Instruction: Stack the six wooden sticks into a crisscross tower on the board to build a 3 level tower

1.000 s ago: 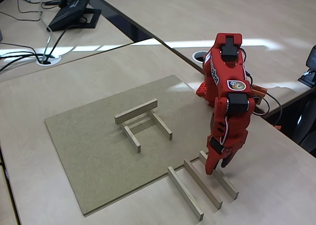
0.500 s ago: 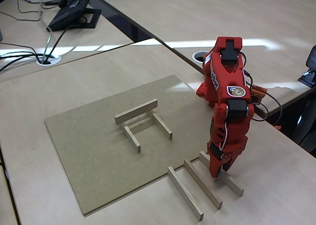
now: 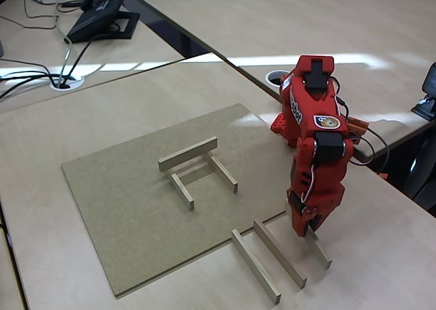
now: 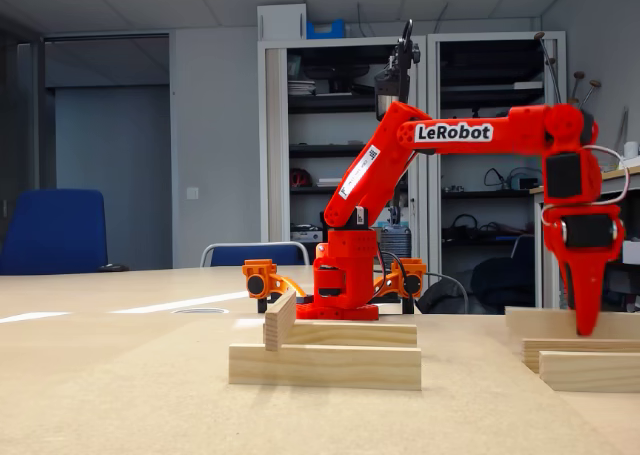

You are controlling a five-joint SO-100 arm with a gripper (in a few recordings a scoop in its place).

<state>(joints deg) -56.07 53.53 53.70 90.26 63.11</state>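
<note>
Red pincer (image 3: pixel 308 232), pale light-wood sticks (image 3: pixel 188 153), speckled tan-brown board (image 3: pixel 129 208), paler wood-grain desk (image 3: pixel 388 255).

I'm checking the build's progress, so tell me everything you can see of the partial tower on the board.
The partial tower is three pale light-wood sticks, thin, straight and oblong in section. Two lie parallel on the tan board; the third rests across their far ends at a right angle. The near ends carry nothing, so the second level is half done. Nothing else touches it; the red gripper is down at the loose sticks off the board.
</note>
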